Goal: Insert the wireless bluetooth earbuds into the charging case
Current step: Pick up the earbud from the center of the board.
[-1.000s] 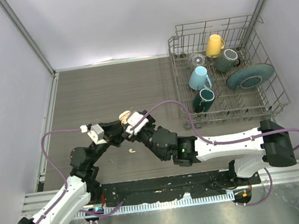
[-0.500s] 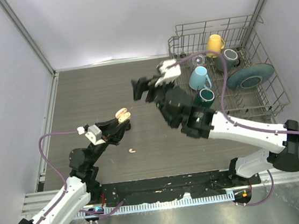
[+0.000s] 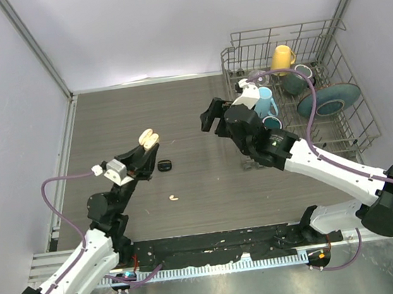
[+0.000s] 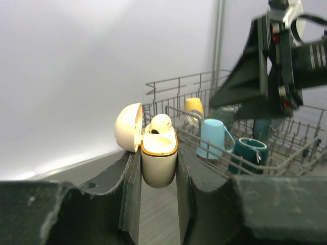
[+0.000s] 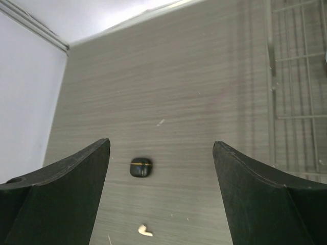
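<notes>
Left gripper clenched on the cream charging case; right gripper spread wide, nothing between its jaws.

I hold the case upright off the table, lid hinged back, so the wells face up for the other arm; one white earbud already sits in it. My right fingers hover high, looking down on the loose white earbud lying on the table near my base, well apart from the case. A small closed black case lies just beyond it, close enough to catch a finger on the descent. The dish rack with mugs stands off to the right, clear of the path.
</notes>
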Robot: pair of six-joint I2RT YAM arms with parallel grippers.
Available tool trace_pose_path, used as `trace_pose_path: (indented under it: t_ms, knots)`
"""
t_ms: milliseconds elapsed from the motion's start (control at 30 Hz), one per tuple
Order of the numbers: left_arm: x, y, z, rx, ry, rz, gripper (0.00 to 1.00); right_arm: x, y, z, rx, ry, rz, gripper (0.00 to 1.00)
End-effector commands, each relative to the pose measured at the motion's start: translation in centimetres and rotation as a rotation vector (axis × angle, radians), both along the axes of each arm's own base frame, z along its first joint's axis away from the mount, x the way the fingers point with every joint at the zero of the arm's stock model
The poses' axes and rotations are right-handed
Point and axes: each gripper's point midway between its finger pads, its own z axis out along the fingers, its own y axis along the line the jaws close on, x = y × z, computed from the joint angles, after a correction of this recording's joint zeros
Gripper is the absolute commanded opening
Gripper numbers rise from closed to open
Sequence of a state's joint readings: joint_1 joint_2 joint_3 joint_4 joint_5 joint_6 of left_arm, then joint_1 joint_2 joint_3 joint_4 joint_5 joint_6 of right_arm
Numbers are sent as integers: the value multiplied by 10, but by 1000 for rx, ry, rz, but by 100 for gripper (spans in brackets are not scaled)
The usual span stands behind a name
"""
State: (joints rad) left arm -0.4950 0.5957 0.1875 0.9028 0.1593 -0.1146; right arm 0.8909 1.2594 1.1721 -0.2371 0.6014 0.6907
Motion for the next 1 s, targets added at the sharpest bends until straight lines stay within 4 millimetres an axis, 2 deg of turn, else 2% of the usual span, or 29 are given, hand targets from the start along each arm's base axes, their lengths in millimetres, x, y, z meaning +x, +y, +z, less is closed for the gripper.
trace_pose_path:
  t_ms: [0,33,67,100,200,300,433,533,667,733,767,900,967]
  knots:
    - [2,15,57,-78,-131,78,0,-13,0,3,32,49,67,87]
    - [1,14,61,-84,-135,67,0,-16,0,-4,3,77,85,87]
    - [0,12,62,-101,-123,52,0,-17,3,-11,-24,98,98,87]
    - [-1,12,61,-107,-120,44,0,-17,5,-9,-29,105,107,87]
    - [-9,13,60,-119,-126,25,0,-19,9,-28,-83,171,130,87]
    - [-13,18,50,-103,-118,43,0,-25,17,-48,-126,232,184,87]
    - [-15,25,44,-104,-109,73,0,-29,14,-67,-198,299,190,87]
    - [-17,25,49,-109,-109,67,0,-28,8,-63,-252,295,189,87]
    - [-21,21,46,-113,-84,28,0,-20,4,-54,-287,257,184,88]
    - [-23,23,40,-145,-62,20,0,-17,7,-58,-313,271,195,88]
    - [-25,24,40,-158,-74,19,0,-14,9,-47,-305,258,189,88]
    - [-26,26,35,-135,-74,33,0,-12,17,-56,-315,278,213,88]
    - [-28,25,32,-109,-73,31,0,-13,23,-71,-316,300,239,88]
